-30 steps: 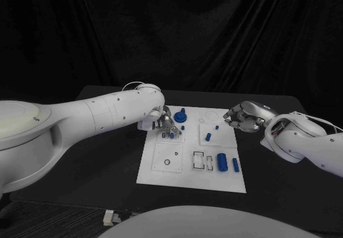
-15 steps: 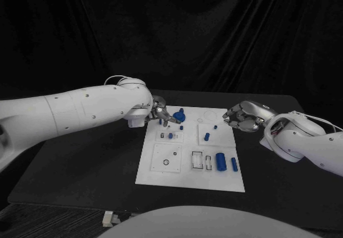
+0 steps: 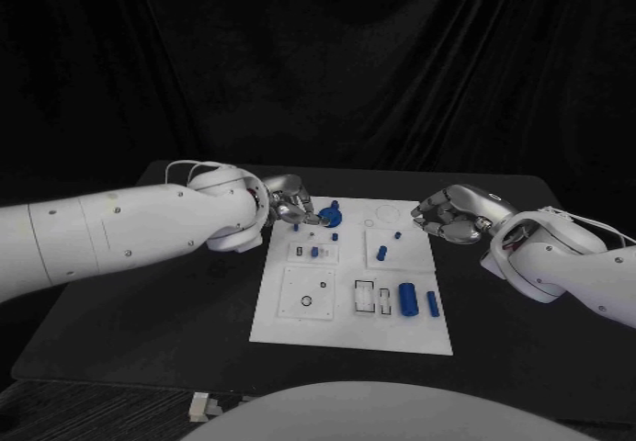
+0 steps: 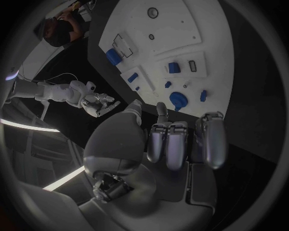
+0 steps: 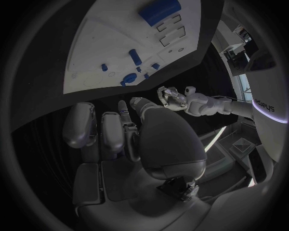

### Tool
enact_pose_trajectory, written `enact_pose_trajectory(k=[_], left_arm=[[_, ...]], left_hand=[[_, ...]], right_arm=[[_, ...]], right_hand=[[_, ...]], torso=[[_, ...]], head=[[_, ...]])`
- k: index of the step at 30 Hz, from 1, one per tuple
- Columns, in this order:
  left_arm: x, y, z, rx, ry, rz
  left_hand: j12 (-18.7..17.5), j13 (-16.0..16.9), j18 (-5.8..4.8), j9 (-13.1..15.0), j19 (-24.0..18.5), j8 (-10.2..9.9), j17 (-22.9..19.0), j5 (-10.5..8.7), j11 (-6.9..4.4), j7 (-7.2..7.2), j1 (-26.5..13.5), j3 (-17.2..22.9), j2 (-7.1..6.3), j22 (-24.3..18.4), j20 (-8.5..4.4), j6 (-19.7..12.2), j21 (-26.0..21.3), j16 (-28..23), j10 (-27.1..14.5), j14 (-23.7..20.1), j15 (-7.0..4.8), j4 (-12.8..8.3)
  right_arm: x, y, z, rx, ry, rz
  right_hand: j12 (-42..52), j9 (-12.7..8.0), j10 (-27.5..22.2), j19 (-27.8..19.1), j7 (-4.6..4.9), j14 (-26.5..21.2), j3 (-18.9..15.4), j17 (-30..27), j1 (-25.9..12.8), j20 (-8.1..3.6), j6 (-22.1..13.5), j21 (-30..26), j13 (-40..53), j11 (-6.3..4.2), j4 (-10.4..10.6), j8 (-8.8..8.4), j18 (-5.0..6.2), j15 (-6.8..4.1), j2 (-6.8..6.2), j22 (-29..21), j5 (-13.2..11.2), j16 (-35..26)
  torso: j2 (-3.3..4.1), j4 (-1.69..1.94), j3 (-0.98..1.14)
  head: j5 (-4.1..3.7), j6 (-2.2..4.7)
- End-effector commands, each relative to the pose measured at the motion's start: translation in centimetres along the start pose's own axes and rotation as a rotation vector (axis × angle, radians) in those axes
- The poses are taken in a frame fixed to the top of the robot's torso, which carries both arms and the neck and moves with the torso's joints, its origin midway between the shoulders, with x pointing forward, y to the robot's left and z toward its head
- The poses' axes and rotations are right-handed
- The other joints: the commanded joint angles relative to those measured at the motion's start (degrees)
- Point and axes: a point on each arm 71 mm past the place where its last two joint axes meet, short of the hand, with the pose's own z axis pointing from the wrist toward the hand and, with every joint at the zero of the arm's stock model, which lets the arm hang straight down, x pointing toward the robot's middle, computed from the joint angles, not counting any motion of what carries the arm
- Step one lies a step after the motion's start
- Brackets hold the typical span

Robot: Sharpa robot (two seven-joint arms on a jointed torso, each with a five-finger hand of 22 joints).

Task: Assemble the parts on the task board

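Note:
The white task board point(image 3: 347, 322) lies in the middle of the black table, with several small blue parts on it. A round blue part with a peg point(image 3: 332, 217) stands at its far left corner, also visible as the round blue part point(image 4: 178, 100) just beyond my left hand's fingers point(image 4: 179, 139). My left hand point(image 3: 294, 209) hovers at that corner, fingers curled in and holding nothing. A blue cylinder point(image 3: 408, 299) and a blue bar point(image 3: 434, 304) lie on the near right. My right hand point(image 3: 450, 213) hangs off the board's far right edge, fingers curled in, empty.
Small blue pegs point(image 3: 381, 252) stand mid-board, and a black ring point(image 3: 308, 299) marks a near-left tile. The board point(image 5: 108, 48) carries a large blue cylinder point(image 5: 159, 12). Bare black table point(image 3: 159, 303) lies to either side of the board.
My left hand has pulled back from over the board's left tiles to its far left corner, and the arm has swung left. The right hand has stayed put.

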Motion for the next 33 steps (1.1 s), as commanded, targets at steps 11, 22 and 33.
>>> enact_pose_trajectory(k=[11, 22, 33], left_arm=[[2.0, 1.3, -0.3, 0.048, -0.183, 0.040], [3.3, 1.7, -0.1, 0.019, -0.158, 0.088], [5.0, 1.6, 0.5, -0.031, -0.084, 0.116]], left_hand=[[0.2, 15.1, 0.02, -1.7, 0.6, 1.8, 15.1, -1.12, -0.43, -0.92, -1.8, -3.0, 0.86, 11.6, -0.26, 2.4, 0.7, 0.2, 5.9, 6.0, -0.18, 0.5], [0.2, 15.1, -0.19, -0.7, 1.2, 5.5, 15.1, -0.72, -1.56, -2.32, -3.7, -5.3, 1.24, 11.9, -1.02, 6.6, 1.6, 0.2, 5.9, 6.0, -1.08, 0.5], [0.2, 15.1, -0.12, -9.6, 0.8, -3.9, 15.1, -3.41, -0.75, -1.39, -5.5, -7.8, 2.18, 11.7, -0.71, 7.1, 0.9, 0.2, 5.9, 6.0, -0.82, 0.4]], right_arm=[[-0.5, 0.3, -0.2, -0.039, -0.074, 0.012], [-0.3, 0.1, 0.0, -0.034, -0.063, 0.011], [-0.1, -0.1, -0.1, -0.021, -0.051, 0.012]], right_hand=[[0.3, -0.1, 4.4, 0.4, -0.25, 1.2, 0.0, -1.4, -0.5, -0.06, 0.5, -0.3, 12.1, 0.12, 0.6, 0.37, 0.41, 0.27, 0.03, 7.2, -0.1, -1.0], [0.0, -0.2, 4.2, 0.4, -0.20, 1.1, 0.3, -1.8, 0.0, -0.08, 0.6, -0.6, 11.7, 0.33, 0.1, 0.39, 0.44, 0.35, -0.24, 7.1, 0.9, -1.3], [-0.1, -0.2, 4.1, 0.4, -0.17, 1.1, 0.3, -2.0, 0.1, -0.08, 0.7, -0.6, 11.5, 0.42, -0.1, 0.41, 0.43, 0.41, -0.36, 7.2, 1.2, -1.5]], torso=[[0.07, 0.01, 0.01], [0.05, 0.01, 0.01], [0.03, 0.01, 0.00]], head=[[-0.08, 0.01], [0.34, 0.01], [0.11, 0.01]])
